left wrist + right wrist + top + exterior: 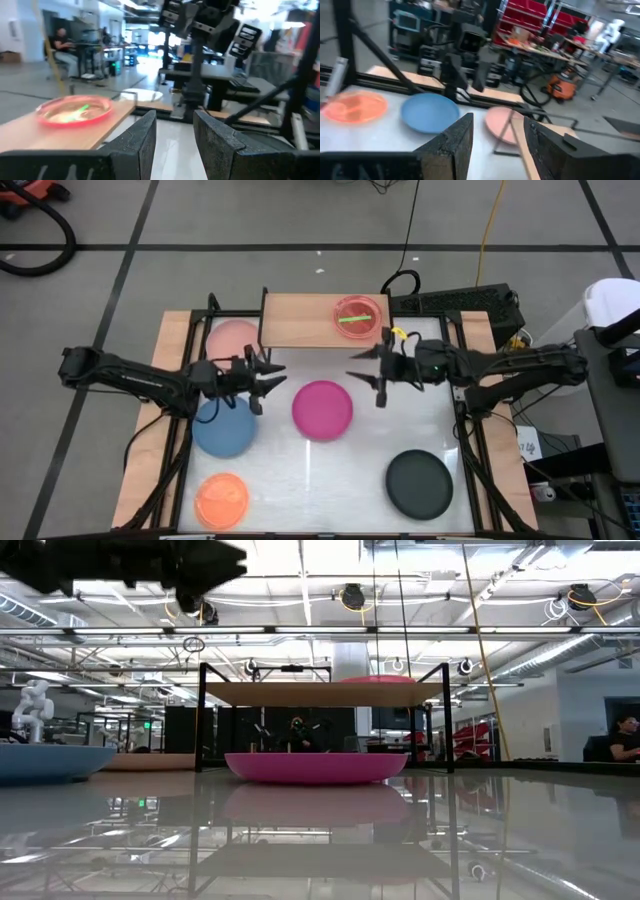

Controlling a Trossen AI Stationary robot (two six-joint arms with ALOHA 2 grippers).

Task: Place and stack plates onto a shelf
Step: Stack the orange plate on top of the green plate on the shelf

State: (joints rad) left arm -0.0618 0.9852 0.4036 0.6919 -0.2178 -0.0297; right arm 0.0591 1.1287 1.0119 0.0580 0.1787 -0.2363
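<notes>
The light-wood shelf [305, 320] stands at the table's far edge. A translucent pink plate [358, 315] with a green stick inside rests on its right half, also visible in the left wrist view [75, 110]. The salmon-pink plate [232, 338] lies on the table, beside the shelf's left end. On the white top lie the blue plate [224, 427], the magenta plate [322, 409], the black plate [419, 482] and the orange plate [221, 498]. My left gripper [268, 377] hangs open above the table, left of the magenta plate. My right gripper [362, 370] is open, in front of the shelf's right half.
The two grippers face each other across the gap above the magenta plate [315, 767]. Black frame bars run along the table's left and right sides. The shelf's thin black legs [201, 718] stand behind the magenta plate. A person sits in the room beyond [62, 47].
</notes>
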